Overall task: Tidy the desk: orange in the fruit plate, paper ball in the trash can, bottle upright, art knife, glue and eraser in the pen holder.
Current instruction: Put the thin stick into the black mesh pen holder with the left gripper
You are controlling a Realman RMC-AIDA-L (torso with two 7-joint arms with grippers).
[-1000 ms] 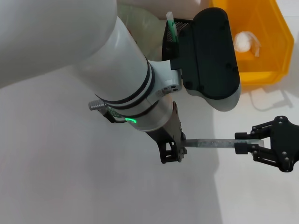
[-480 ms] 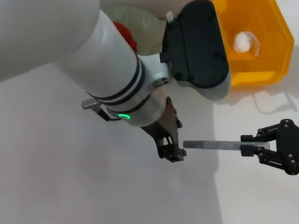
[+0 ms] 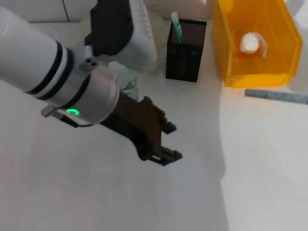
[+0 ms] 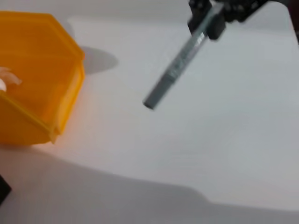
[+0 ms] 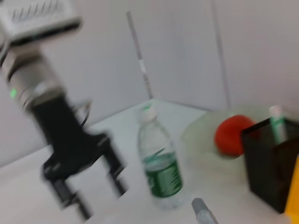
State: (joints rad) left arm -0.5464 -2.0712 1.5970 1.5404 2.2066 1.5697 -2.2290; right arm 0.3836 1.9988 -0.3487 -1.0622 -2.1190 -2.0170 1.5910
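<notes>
**Glue handed to the right arm**

Both arms have separated since a second ago: the left end effector (image 3: 166, 144), now empty with its fingers spread, is pulling back over the surface (image 3: 96, 192), well in front of the pen holder (image 3: 185, 50). The glue (image 3: 276, 96) is riding in the right end effector (image 4: 210, 21), clamped at one end, just in front of the trash can (image 3: 255, 72). Dropping it into the pen holder beside the art knife (image 3: 176, 28) looks next.
</notes>
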